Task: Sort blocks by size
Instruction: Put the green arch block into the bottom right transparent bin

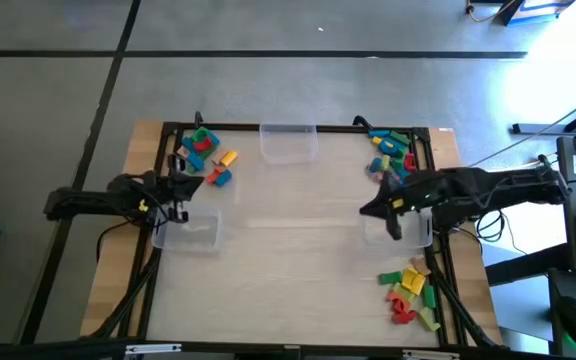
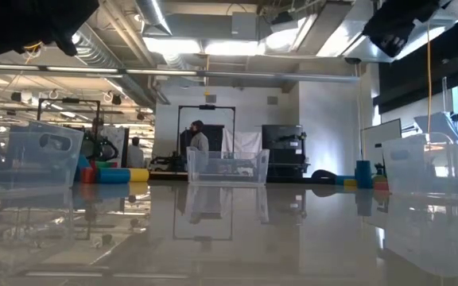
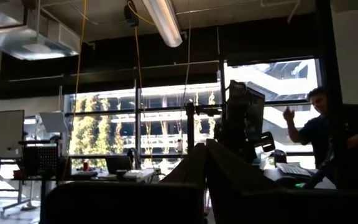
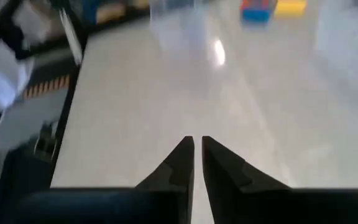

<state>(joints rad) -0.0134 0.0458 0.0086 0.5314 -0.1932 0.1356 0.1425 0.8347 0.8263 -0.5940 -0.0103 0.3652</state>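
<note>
Blocks: we count three heaps of small coloured toy blocks (image 1: 206, 155), at the far-left corner, far-right corner (image 1: 391, 153) and near-right corner (image 1: 409, 294); long axes lie mixed.
Left gripper (image 1: 190, 184): fingers closed, empty, above a clear plastic bin (image 1: 190, 234).
Right gripper (image 4: 194, 155): fingers nearly closed, empty; its wrist view shows this.
Low view: we see far-side blocks (image 2: 111, 174) only.

both arms are dark, near-black, built of chunky jointed segments. the left arm (image 1: 108, 200), at the left of the high view, carries a small yellow mark near its wrist and thin black cables trailing toward the lower left. the right arm (image 1: 478, 190), at the right, has a similar yellow mark and looping black cables beside it. the right gripper (image 4: 195, 158) has two dark, tapered, wedge-shaped fingers with stepped inner edges.
</note>
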